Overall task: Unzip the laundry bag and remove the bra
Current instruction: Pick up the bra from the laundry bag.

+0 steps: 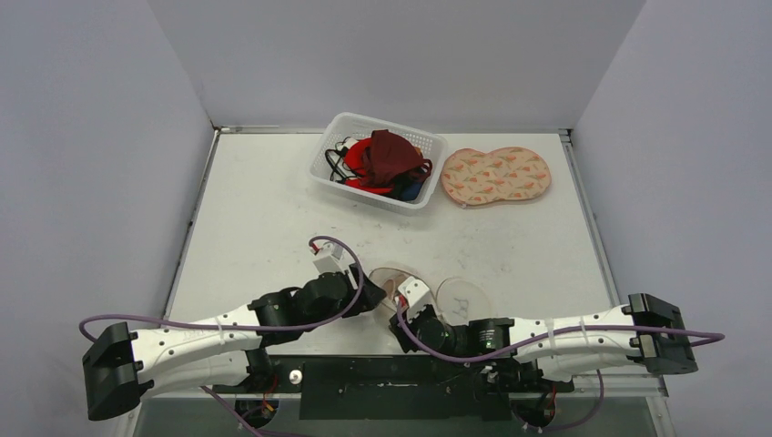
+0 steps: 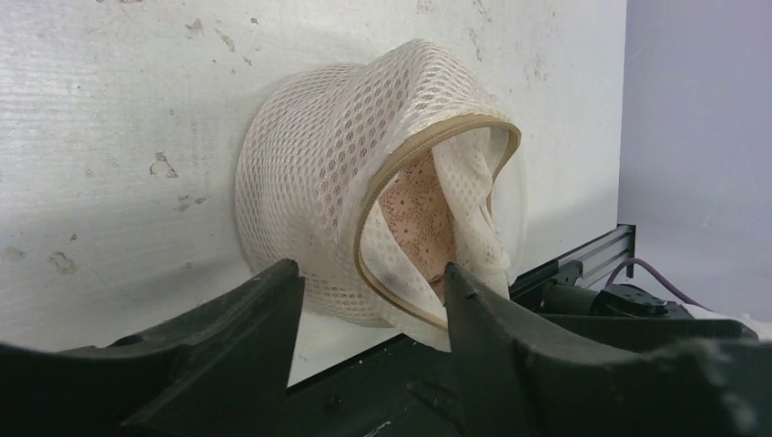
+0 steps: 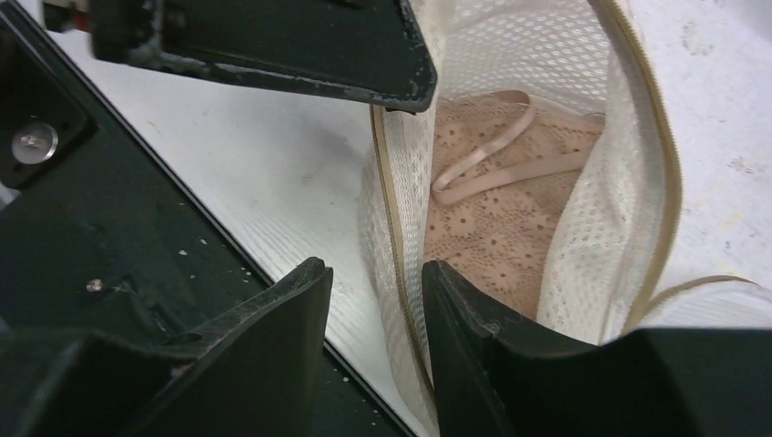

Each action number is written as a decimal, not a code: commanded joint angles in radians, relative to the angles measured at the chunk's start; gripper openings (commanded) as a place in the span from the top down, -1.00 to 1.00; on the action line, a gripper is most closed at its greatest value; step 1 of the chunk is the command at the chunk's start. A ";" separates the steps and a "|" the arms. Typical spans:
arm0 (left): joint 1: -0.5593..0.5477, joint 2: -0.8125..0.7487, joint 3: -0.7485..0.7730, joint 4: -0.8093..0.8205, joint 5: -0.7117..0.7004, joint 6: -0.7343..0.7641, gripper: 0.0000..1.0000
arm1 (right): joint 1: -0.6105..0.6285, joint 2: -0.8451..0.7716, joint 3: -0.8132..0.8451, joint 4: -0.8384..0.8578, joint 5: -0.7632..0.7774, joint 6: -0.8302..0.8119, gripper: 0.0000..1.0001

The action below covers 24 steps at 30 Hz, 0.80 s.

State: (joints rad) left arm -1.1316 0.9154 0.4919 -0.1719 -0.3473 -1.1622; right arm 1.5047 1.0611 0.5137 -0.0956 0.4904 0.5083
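Getting the bra (image 3: 492,228) out starts with a good hold on the mouth of the bag; the laundry bag (image 2: 309,182) lies on the table (image 1: 273,218) close to its near edge, between the two arms; its zip (image 2: 455,127) is open a good way; the pink lacy bra is inside, with its strap (image 3: 482,155) on top, easy to see through the gap.

The left gripper (image 2: 369,314) has its jaws fairly wide, one on each side of the bag's lower wall; the net there does not look pinched, so I think it is not squeezing. The right gripper (image 3: 375,314) has its jaws narrow, with the near zip edge standing in the small gap between them; a bit of table shows in that gap, so it does not look like a tight hold either.

To do this step well, I think each gripper should pinch only the net and the zip edge, not the bra; then both should pull gently apart so the mouth gets big; after that one can let go and reach in for the strap, which looks the easiest part to grab. Pulling hard could drag the light bag off the near edge; small, slow moves seem best.
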 commanded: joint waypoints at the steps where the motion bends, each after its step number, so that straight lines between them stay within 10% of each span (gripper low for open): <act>1: -0.004 -0.015 0.000 0.022 -0.042 -0.046 -0.05 | -0.002 -0.013 -0.003 0.123 -0.065 -0.008 0.19; 14: -0.004 0.069 0.043 0.007 -0.035 -0.024 0.51 | 0.021 0.003 0.014 0.174 -0.188 -0.073 0.18; 18: -0.004 0.069 0.051 -0.016 -0.038 -0.008 1.00 | 0.034 -0.046 0.039 0.104 -0.030 -0.056 -0.27; 24: -0.004 -0.012 0.017 -0.039 -0.045 0.034 1.00 | -0.065 -0.186 0.051 -0.103 0.232 0.047 -0.62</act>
State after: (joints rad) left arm -1.1316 0.9665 0.4911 -0.2035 -0.3771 -1.1687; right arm 1.5211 0.9482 0.5152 -0.0910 0.5140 0.4805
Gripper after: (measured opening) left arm 0.016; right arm 0.799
